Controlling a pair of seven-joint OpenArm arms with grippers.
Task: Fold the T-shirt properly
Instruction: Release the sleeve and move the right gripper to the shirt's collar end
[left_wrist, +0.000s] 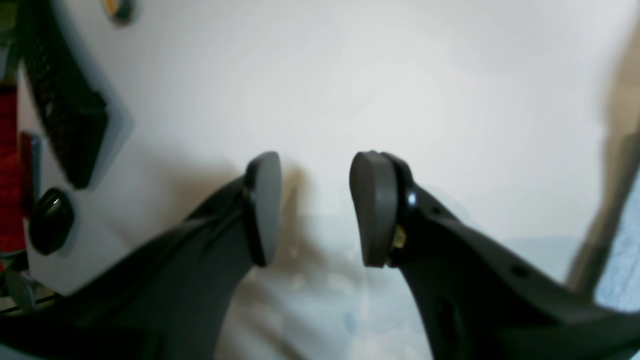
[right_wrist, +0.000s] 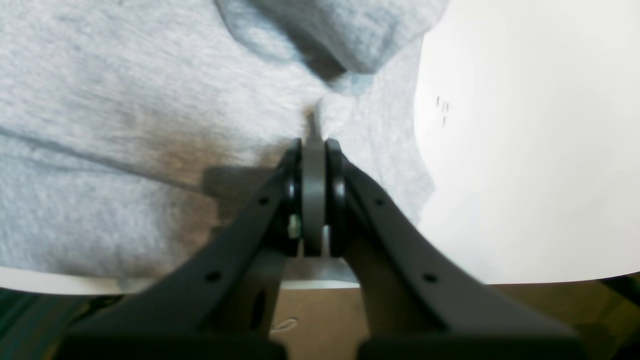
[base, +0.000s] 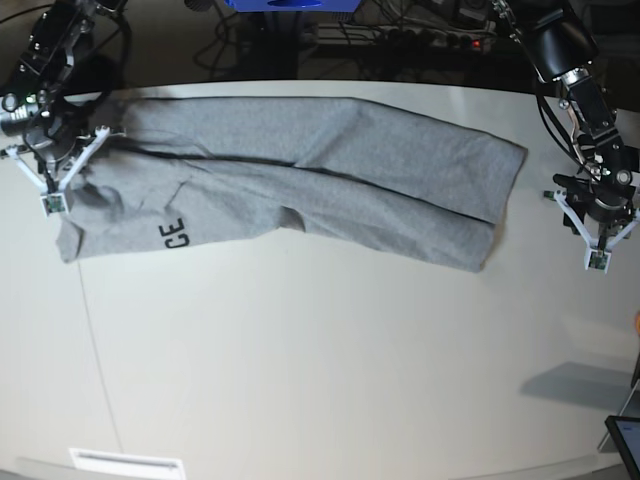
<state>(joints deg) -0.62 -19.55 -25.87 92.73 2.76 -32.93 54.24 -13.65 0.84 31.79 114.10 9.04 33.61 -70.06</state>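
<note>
Currently spread lengthwise across the far half of the white table (base: 320, 380): the T-shirt (base: 300, 170), heather grey, folded into a long band running from the table's left end toward its right. Black capitals "CE" (base: 173, 234) showing near the band's left end, close to the front edge of the cloth. Several long creases along the length.

At the left end of the base view, right gripper (base: 48, 190) raised over the cloth's end; from its own wrist camera, right gripper (right_wrist: 314, 150) with jaws pressed together, apparently nipping a small ridge of grey fabric at the tips, though blur makes the pinch hard to confirm. Table edge just behind it.

At the right end, left gripper (base: 597, 250) off the cloth, beside the shirt's right edge and apart from it. Seen from the wrist, left gripper (left_wrist: 315, 207) with jaws parted, nothing between the pads, only bare white surface beneath.
</note>
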